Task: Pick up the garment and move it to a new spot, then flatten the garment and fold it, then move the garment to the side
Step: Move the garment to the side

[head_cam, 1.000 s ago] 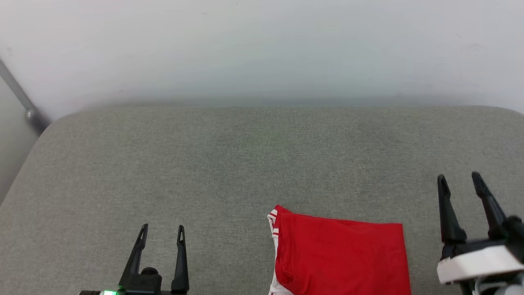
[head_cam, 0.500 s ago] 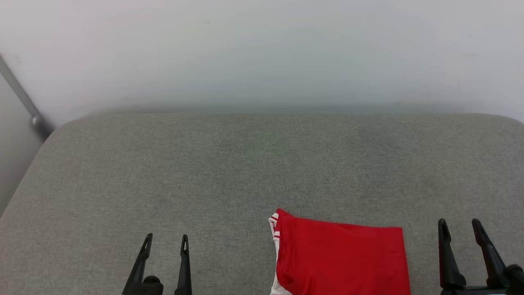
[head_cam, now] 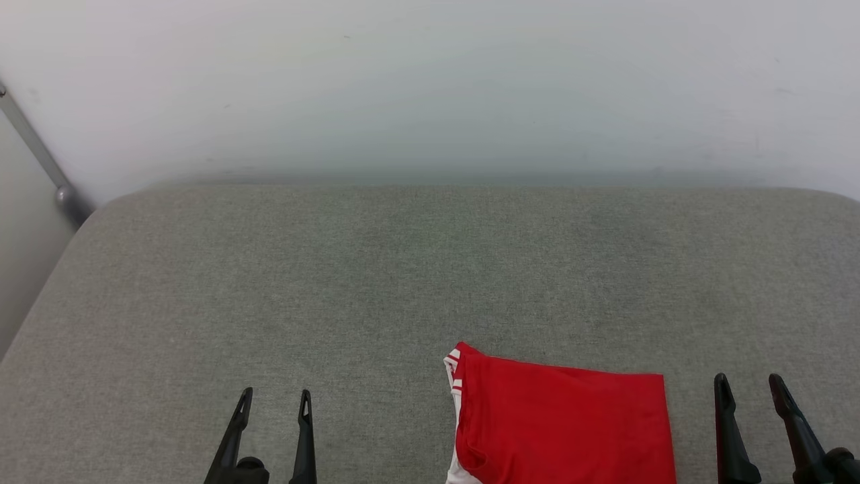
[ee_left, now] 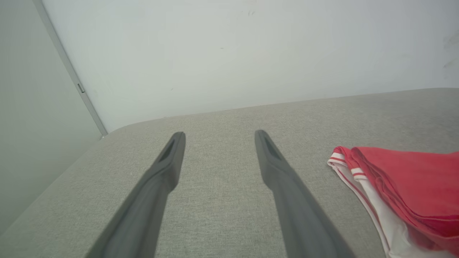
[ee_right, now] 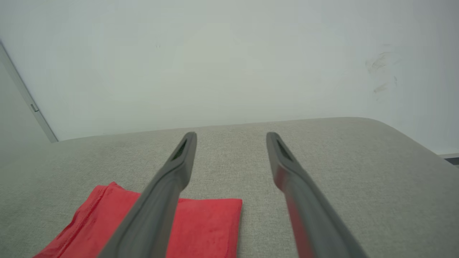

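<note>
The garment [head_cam: 561, 423] lies folded into a red rectangle on the grey cushion, at the bottom right of centre in the head view, with striped trim and a white sleeve edge showing on its left side. My left gripper [head_cam: 275, 399] stands open well to its left, empty. My right gripper [head_cam: 749, 384] stands open just past its right edge, empty. The left wrist view has the garment [ee_left: 405, 186] to the right of the open left gripper [ee_left: 218, 136]. In the right wrist view the garment [ee_right: 200, 225] lies low and left of the open right gripper [ee_right: 231, 138].
The grey padded surface [head_cam: 403, 282] stretches wide ahead and to the left. A white wall [head_cam: 430, 87] rises behind its far edge. A grey metal bar [head_cam: 33, 151] slants down at the far left corner.
My right gripper has drawn back and down toward the bottom edge of the head view. The left gripper has barely moved. The garment lies as before.
</note>
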Controlling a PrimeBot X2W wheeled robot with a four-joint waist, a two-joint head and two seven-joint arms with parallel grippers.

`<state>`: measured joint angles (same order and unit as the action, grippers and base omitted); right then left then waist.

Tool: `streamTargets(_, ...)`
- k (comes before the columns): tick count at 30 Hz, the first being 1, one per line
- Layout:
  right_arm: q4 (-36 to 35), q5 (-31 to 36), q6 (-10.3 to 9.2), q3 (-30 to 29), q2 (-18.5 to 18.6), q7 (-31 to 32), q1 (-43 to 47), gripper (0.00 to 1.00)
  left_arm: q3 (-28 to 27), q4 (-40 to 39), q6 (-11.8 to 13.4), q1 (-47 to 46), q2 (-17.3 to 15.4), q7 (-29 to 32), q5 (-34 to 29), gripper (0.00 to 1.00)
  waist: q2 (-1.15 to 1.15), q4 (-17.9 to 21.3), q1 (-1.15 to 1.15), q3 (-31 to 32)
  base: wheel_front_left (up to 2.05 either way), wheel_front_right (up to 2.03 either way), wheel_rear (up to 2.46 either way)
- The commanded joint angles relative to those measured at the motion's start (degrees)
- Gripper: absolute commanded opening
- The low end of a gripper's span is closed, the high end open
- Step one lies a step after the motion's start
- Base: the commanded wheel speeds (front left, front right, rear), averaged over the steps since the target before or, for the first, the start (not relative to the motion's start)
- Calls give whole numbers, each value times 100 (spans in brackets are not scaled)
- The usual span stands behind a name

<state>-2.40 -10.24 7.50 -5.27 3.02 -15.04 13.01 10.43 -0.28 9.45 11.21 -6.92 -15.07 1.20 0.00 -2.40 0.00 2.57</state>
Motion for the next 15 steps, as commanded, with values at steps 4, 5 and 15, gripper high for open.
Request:
streamTargets(4, -72, 88, -3, 13, -27, -17, -91, 100, -56, -16, -18, 31, 19, -12, -36, 100, 0, -5, 0, -2, 0, 0, 0)
streamTargets(5, -104, 119, -3, 21, -28, -17, -154, 100, -63, -17, -17, 30, 26, -12, -35, 100, 0, -4, 0, -4, 0, 0, 0)
streamTargets(15, -498, 194, -3, 255, 779, 573, -1391, 100, -115, -33, -40, -64, 81, -12, -37, 100, 0, -12, 0, -106, 0, 0, 0)
